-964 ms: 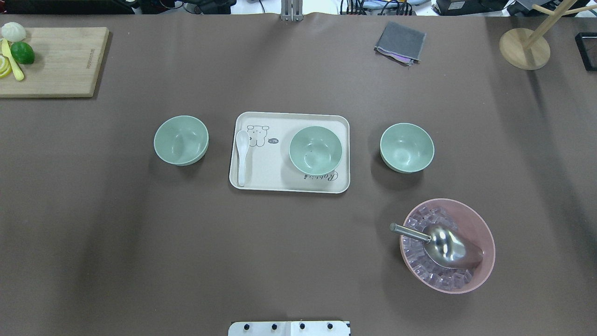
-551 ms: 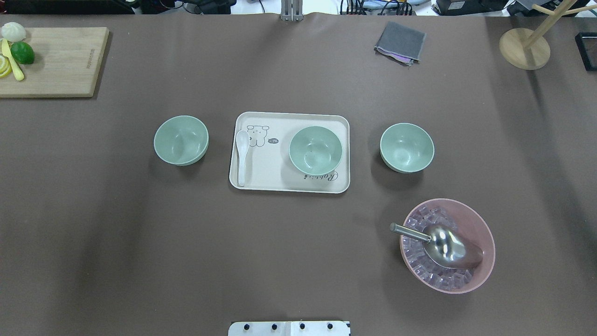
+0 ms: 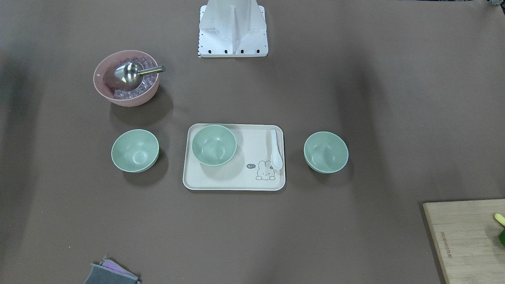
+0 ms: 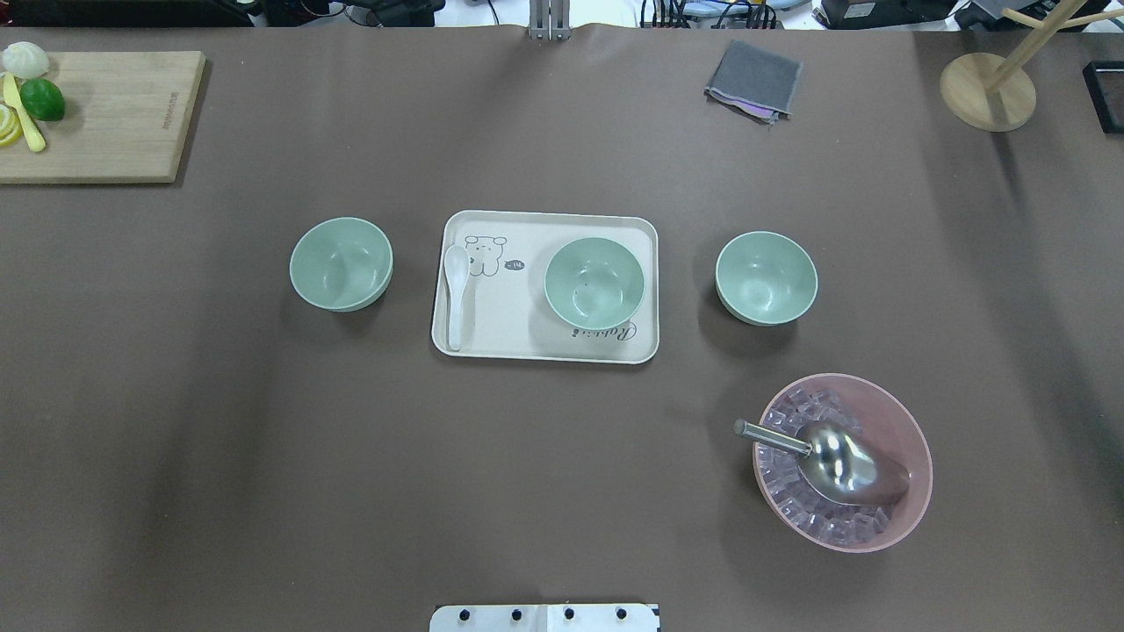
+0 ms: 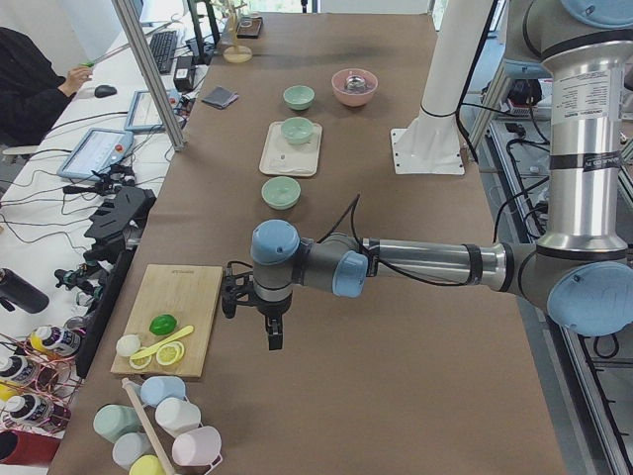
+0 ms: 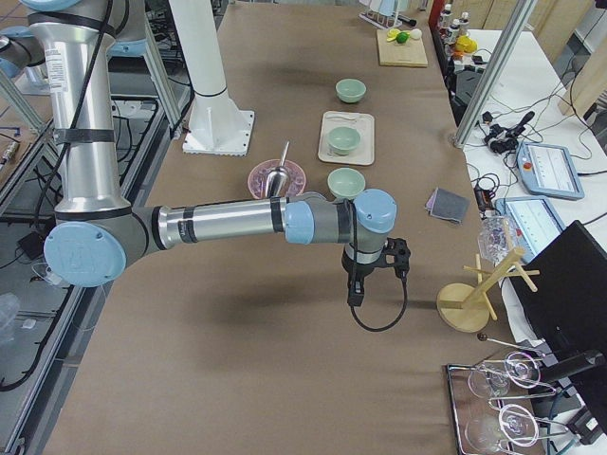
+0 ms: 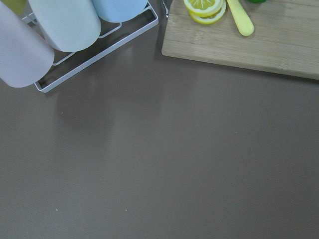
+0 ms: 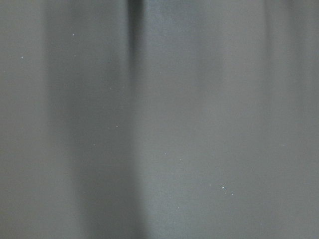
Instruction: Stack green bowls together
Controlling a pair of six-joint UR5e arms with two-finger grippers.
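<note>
Three pale mint-green bowls stand apart in a row, all upright and empty. The left bowl (image 4: 341, 263) and the right bowl (image 4: 766, 277) sit on the brown table. The middle bowl (image 4: 594, 283) sits on a cream tray (image 4: 544, 219) beside a white spoon (image 4: 456, 294). The front-facing view shows the same bowls (image 3: 326, 152) (image 3: 214, 144) (image 3: 135, 150). My left gripper (image 5: 274, 336) hangs over the table near the cutting board, far from the bowls. My right gripper (image 6: 354, 294) hangs over bare table near the wooden stand. I cannot tell whether either is open or shut.
A pink bowl (image 4: 900, 421) with clear cubes and a metal scoop (image 4: 839, 461) stands in front of the right bowl. A cutting board (image 4: 114, 114) with fruit lies far left, a grey cloth (image 4: 753, 79) at the back, a wooden stand (image 4: 988, 92) far right.
</note>
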